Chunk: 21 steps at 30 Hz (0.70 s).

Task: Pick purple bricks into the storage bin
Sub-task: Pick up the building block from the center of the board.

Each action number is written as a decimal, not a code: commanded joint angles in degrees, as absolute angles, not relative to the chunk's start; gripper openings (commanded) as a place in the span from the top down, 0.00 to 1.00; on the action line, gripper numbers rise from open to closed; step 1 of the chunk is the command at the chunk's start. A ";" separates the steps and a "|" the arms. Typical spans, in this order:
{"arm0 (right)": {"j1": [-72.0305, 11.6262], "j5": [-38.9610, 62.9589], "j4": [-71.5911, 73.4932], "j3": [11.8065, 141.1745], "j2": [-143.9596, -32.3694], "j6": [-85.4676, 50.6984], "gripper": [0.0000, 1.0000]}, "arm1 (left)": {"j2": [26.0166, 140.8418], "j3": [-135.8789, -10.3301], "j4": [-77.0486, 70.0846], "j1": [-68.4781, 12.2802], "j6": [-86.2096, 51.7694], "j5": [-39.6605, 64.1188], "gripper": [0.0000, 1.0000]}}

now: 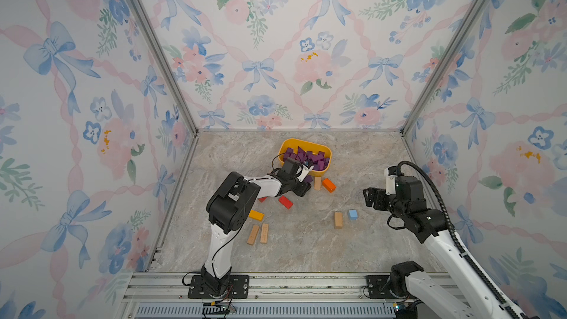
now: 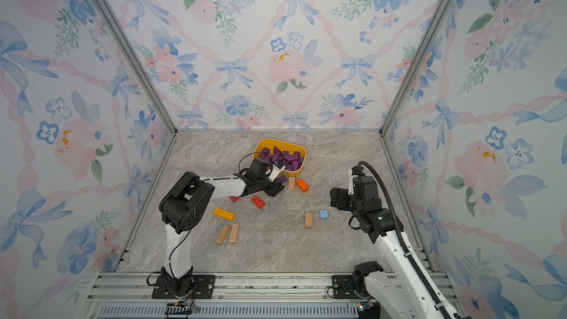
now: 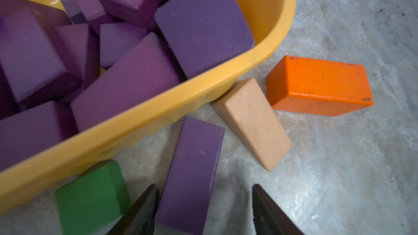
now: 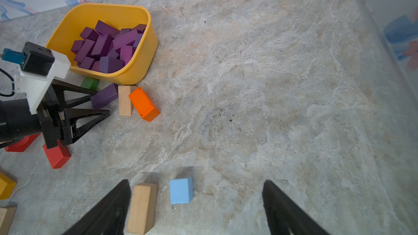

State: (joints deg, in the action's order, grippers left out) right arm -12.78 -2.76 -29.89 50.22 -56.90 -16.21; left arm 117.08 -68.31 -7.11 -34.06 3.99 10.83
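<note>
Left gripper (image 3: 204,186), nearest the lens in the left wrist view: jaws about half open and holding nothing, set astride the near end of the purple bar (image 3: 192,166). One finger stands touching or just beside a long face of the bar, with the green block (image 3: 90,197) close on its outer side. The other finger stands clear of the opposite face.

The bar lies flat on the table (image 3: 339,177). Its long axis runs away from the gripper toward the bin (image 3: 158,102), and its far end reaches the foot of the bin wall. The jaws therefore span its short width. A tan bar (image 3: 251,123) lies near that far end, with an orange block (image 3: 319,84) beyond it.

The other purple bricks (image 1: 306,158) are heaped inside the bin. This bar is the only purple piece seen outside it.

Right gripper (image 4: 196,181): jaws wide apart and empty, hanging near a blue cube (image 4: 181,191), well apart from the bar. The left arm is plainly the nearer.

The coming move probably calls for closing across the width, then lifting over the rim just ahead. The green block may be nudged as the jaws shut.
</note>
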 commanded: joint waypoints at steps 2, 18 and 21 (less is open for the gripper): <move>-12.08 -1.98 -30.83 49.49 -57.56 -15.50 0.10 | 117.97 -67.98 -5.71 -34.01 4.75 13.80 0.37; -11.60 -1.88 -31.21 49.25 -56.75 -15.91 0.10 | 117.90 -67.43 -5.72 -35.16 3.69 7.66 0.71; -11.60 -1.69 -31.05 49.13 -56.86 -16.26 0.10 | 116.18 -66.51 -5.76 -35.74 3.68 6.96 0.72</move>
